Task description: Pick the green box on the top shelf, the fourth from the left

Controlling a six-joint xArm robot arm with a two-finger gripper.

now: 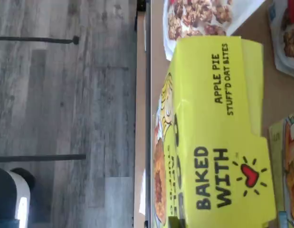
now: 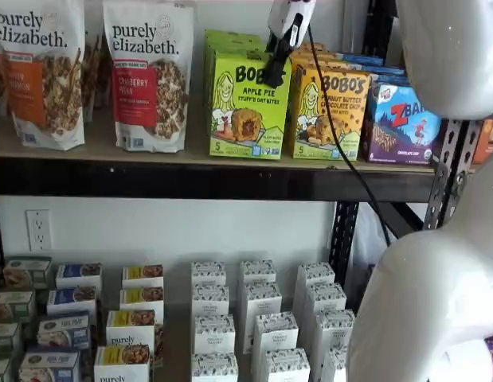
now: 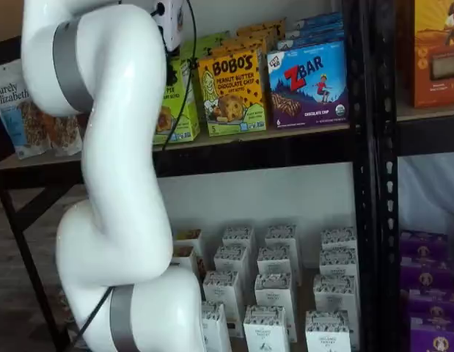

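The hand [image 2: 275,70] is down at the top of the green Bobo's Apple Pie box [image 2: 248,103] and looks clamped on its upper edge — black fingers pressed onto the carton, no gap showing. The box sits on the top shelf [image 2: 190,171] near its front edge, just beside the orange-yellow Bobo's peanut butter box [image 2: 329,111], bottom flat on the board as far as a shelf view shows. So the reach and the grab look done — what's left is lifting it clear and pulling it out past the front beam.
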